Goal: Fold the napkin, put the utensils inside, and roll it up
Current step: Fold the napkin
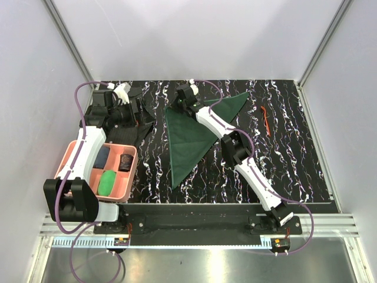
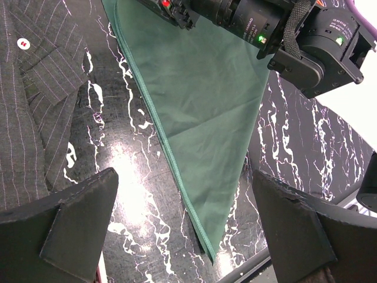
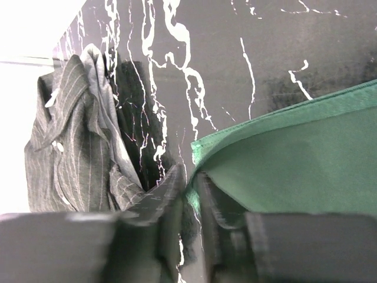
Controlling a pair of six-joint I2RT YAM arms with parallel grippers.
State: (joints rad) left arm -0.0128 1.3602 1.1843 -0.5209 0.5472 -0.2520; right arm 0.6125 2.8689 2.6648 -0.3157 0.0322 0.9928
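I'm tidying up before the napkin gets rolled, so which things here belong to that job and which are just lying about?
For the job: green napkin, orange-red fork.
Lying about: pinstriped shirt, pink compartment tray.

The marbled black counter [image 1: 283, 165] carries a triangle-folded green napkin [image 1: 185, 138], an orange fork [image 1: 265, 118], a pinstriped shirt [image 1: 144, 115] and a pink tray [image 1: 133, 171].

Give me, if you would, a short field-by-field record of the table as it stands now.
napkin: dark green, folded into a triangle, lying flat
fork: orange-red, lying apart to the napkin's right, not yet inside
right end effector: at the napkin's far left corner, nearly closed; grip unclear
left end effector: open, empty, near the shirt
tray: pink, near left
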